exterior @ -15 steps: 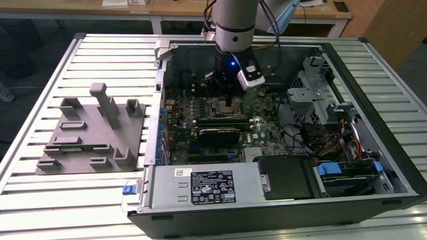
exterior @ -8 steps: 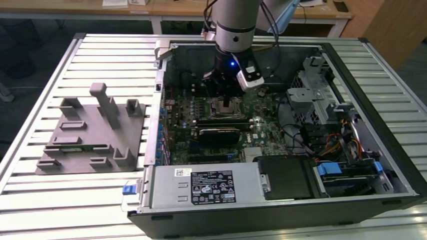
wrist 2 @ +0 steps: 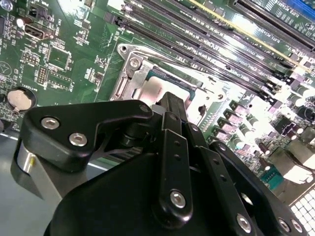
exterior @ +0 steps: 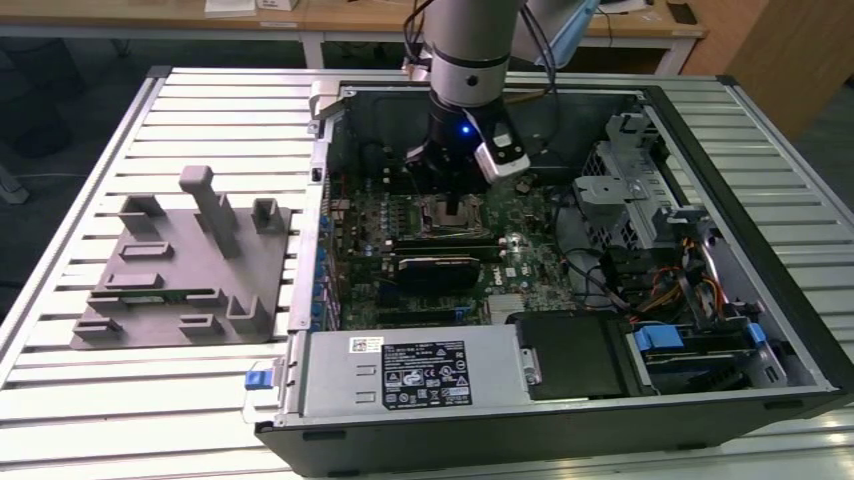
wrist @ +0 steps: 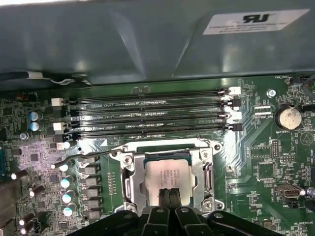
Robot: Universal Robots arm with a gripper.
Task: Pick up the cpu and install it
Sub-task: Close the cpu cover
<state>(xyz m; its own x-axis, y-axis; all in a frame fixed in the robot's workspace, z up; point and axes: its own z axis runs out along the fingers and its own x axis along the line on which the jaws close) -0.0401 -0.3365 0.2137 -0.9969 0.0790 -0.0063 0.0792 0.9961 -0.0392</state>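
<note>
The cpu (wrist: 165, 172), a silvery square chip with a thin green edge, lies flat inside the metal-framed socket (wrist: 129, 179) on the green motherboard. My gripper (wrist: 170, 195) stands directly over it, its two black fingertips pressed together with no gap and resting at the chip's near edge. In the second wrist view the cpu (wrist 2: 160, 87) shows just past the fingertips (wrist 2: 173, 105). In the exterior view the gripper (exterior: 454, 196) hangs low in the open computer case, above the socket (exterior: 451, 213).
Several long black memory slots (wrist: 152, 113) run beside the socket, and the socket lever (wrist: 81, 158) sticks out to one side. A grey moulded fixture (exterior: 187, 265) sits on the slatted table at the exterior view's left. Power supply (exterior: 414, 370) and drive cage (exterior: 654, 210) crowd the case.
</note>
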